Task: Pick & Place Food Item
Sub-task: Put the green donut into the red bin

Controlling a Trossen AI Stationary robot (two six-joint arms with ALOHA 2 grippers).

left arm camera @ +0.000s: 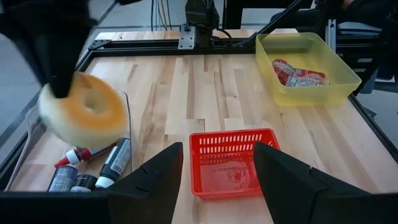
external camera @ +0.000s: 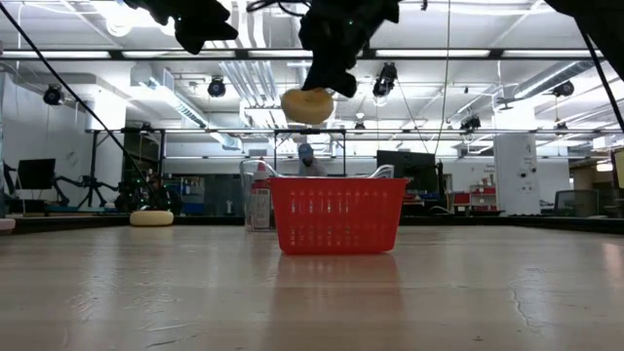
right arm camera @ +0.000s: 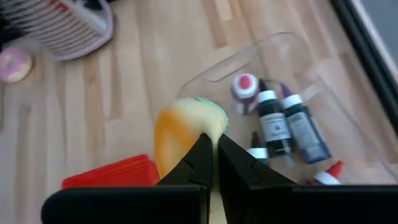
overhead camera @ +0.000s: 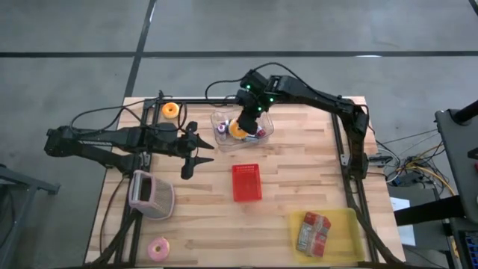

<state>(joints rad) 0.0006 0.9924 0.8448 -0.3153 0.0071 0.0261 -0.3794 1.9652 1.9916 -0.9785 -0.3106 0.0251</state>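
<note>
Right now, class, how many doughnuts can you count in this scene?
3: an orange doughnut at the table's far left corner, a pink doughnut at the near left edge, and a yellow doughnut held up by the right gripper over the clear bin.

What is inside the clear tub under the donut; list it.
The clear tub holds small dark bottles with white caps. The donut, gripped in the right claw above it, covers part of the tub's contents.

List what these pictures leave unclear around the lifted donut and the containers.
- Donut, right wrist view: the right gripper covers its lower part.
- Clear bin, low view: mostly behind the red basket.
- Packets in the yellow tray, high view: labels too small to read.
- Left gripper, left wrist view: open, base cut by the edge.
</note>
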